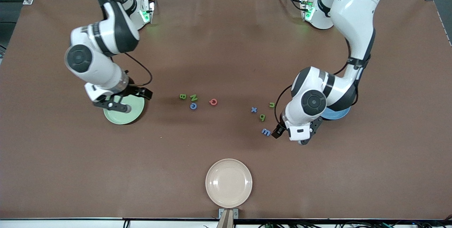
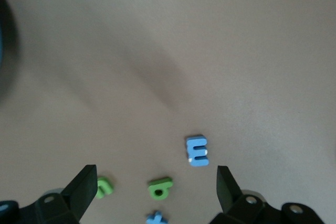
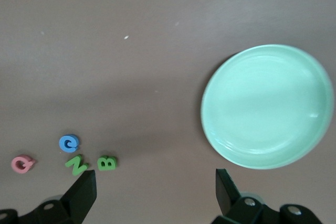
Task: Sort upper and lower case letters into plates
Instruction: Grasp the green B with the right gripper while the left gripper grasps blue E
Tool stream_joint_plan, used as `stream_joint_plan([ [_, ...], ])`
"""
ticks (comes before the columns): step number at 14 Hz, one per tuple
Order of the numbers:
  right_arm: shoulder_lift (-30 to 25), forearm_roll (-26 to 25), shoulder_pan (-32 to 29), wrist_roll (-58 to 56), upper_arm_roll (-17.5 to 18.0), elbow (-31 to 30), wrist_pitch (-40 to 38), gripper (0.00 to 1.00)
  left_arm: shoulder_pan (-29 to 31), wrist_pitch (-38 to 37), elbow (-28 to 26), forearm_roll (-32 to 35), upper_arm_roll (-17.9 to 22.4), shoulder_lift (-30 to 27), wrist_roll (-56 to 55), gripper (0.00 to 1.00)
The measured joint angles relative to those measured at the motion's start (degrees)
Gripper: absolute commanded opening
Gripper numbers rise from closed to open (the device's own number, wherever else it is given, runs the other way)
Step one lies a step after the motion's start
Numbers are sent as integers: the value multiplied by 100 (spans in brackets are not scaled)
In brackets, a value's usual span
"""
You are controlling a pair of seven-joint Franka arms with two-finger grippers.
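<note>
Small foam letters lie mid-table in two clusters. Green B (image 1: 182,96), green N (image 1: 193,97), blue C (image 1: 193,106) and pink Q (image 1: 213,101) lie toward the right arm's end. Blue x (image 1: 254,109), green n (image 1: 272,104), green b (image 1: 262,117) and a blue m (image 1: 266,132) lie toward the left arm's end. My right gripper (image 1: 129,100) hangs open and empty over the pale green plate (image 1: 120,117). My left gripper (image 1: 292,136) hangs open and empty beside the blue m (image 2: 197,151). The left arm hides most of the blue plate (image 1: 335,115).
A cream-beige plate (image 1: 229,182) sits empty at the table edge nearest the front camera. The pale green plate (image 3: 268,106) holds nothing. Brown tabletop (image 1: 226,54) stretches between the letters and the arm bases.
</note>
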Motion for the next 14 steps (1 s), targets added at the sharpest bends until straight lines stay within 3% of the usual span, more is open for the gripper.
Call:
stream_joint_plan([
  [3, 247, 0, 320, 67, -1, -627, 916, 100, -118, 323, 29, 0, 1, 386, -242, 100],
  [8, 1210, 0, 923, 565, 0, -727, 2052, 100, -263, 583, 306, 0, 16, 839, -373, 100],
  [11, 1572, 0, 1135, 758, -2, -720, 2291, 100, -265, 606, 428, 0, 25, 941, -373, 100],
  [14, 1579, 0, 1223, 945, -3, -710, 2291, 100, -275, 622, 475, 0, 30, 987, -373, 86],
])
